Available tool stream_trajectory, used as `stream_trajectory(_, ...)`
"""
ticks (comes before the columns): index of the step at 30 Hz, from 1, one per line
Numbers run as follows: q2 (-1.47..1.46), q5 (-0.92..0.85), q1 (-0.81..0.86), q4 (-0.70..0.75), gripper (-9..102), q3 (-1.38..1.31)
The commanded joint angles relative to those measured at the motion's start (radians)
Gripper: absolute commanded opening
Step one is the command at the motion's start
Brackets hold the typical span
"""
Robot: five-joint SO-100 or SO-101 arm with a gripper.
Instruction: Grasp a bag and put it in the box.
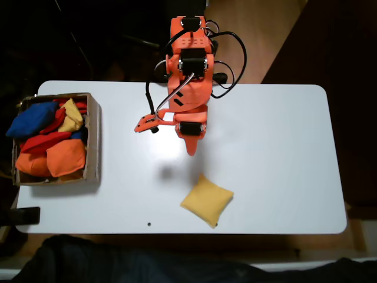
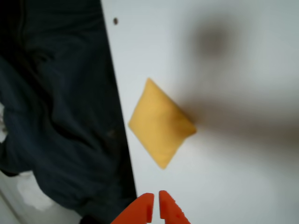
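Observation:
The yellow bag (image 1: 207,200) lies flat on the white table (image 1: 277,153) near its front edge, turned like a diamond. My orange gripper (image 1: 191,147) hangs above the table just behind the bag, apart from it. In the wrist view the bag (image 2: 161,123) sits ahead of the gripper (image 2: 155,207), whose fingertips (image 2: 145,210) are pressed nearly together with nothing between them. The brown cardboard box (image 1: 93,138) stands at the table's left end, holding blue, red, orange and a small yellow bag.
A dark cloth (image 1: 118,259) lies beyond the table's front edge; it also shows in the wrist view (image 2: 60,116) left of the table edge. A small dark dot (image 1: 149,224) marks the table near the front.

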Motion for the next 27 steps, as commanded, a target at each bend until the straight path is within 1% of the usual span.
stream_trajectory(1, -0.028, 0.006, -0.011, 0.020, 0, -0.101)
stream_trajectory(16, -0.184, 0.014, -0.032, 0.054, 0, -0.301)
stream_trajectory(27, -0.296, 0.009, -0.037, -0.026, 0, -0.322)
